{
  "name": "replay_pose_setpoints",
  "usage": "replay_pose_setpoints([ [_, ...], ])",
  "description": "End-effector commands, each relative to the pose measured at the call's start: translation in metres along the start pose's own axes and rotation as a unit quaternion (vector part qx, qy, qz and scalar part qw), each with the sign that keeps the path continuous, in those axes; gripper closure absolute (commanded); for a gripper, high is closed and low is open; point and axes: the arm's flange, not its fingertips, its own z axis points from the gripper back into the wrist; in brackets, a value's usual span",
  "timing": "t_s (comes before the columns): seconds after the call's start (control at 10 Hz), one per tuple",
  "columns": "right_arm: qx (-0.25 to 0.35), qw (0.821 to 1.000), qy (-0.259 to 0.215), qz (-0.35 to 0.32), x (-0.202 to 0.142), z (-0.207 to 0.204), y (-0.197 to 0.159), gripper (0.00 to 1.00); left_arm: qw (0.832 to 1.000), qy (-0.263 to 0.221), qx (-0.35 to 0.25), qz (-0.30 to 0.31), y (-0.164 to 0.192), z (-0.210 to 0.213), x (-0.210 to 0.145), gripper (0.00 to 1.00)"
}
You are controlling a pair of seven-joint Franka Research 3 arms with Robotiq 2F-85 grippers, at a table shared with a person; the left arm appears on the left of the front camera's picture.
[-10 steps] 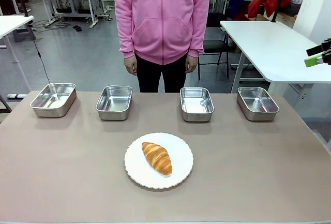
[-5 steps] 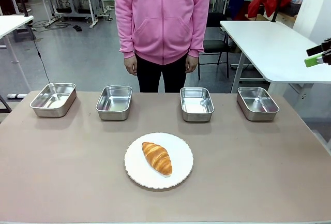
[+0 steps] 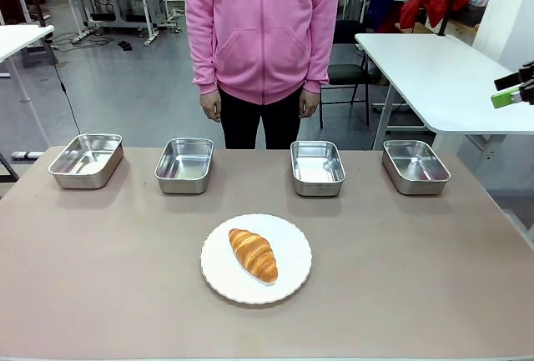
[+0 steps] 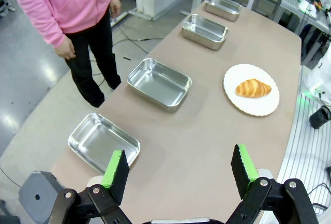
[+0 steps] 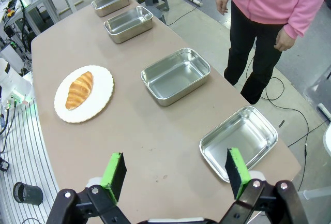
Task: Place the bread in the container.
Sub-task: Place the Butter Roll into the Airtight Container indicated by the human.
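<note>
The left gripper (image 4: 177, 157) is hovering above one end of the table (image 4: 201, 146), its green-padded fingers spread wide and gripping nothing. Just ahead of its left finger the first container (image 4: 103, 141) is sitting on the tabletop. The second container (image 4: 159, 83) is lying farther ahead, and the third container (image 4: 204, 30) and fourth container (image 4: 222, 6) are receding beyond it in one row along the table's far edge. The bread (image 4: 252, 88) is lying well ahead of this gripper, off toward its right-finger side. It is resting on a round white plate (image 4: 247, 107), apart from every container.

The right gripper (image 5: 174, 155) is hanging over the opposite end of the table, its jaws likewise standing wide and holding nothing. The fourth container is sitting just ahead of its right finger, the third is lying farther ahead, and the other two are trailing off well beyond. From this gripper the bread is lying well ahead, toward its left-finger side.

A person (image 4: 67, 6) in a pink hooded top is standing behind the row of containers, arms hanging, hands well apart from everything on the table.
</note>
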Motion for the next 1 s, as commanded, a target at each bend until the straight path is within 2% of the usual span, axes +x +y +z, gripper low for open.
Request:
replay_pose_setpoints([
  [0.0, 0.001, 1.0, -0.003, 0.002, 0.0017, 0.0001, 0.0009, 0.0, 1.0, -0.001, 0.0, -0.001, -0.0006, 0.0008, -0.0005, 0.0],
  [0.9, 0.001, 1.0, -0.003, 0.002, 0.0017, 0.0001, 0.0009, 0.0, 1.0, -0.001, 0.0, -0.001, -0.0006, 0.0008, -0.0005, 0.0],
])
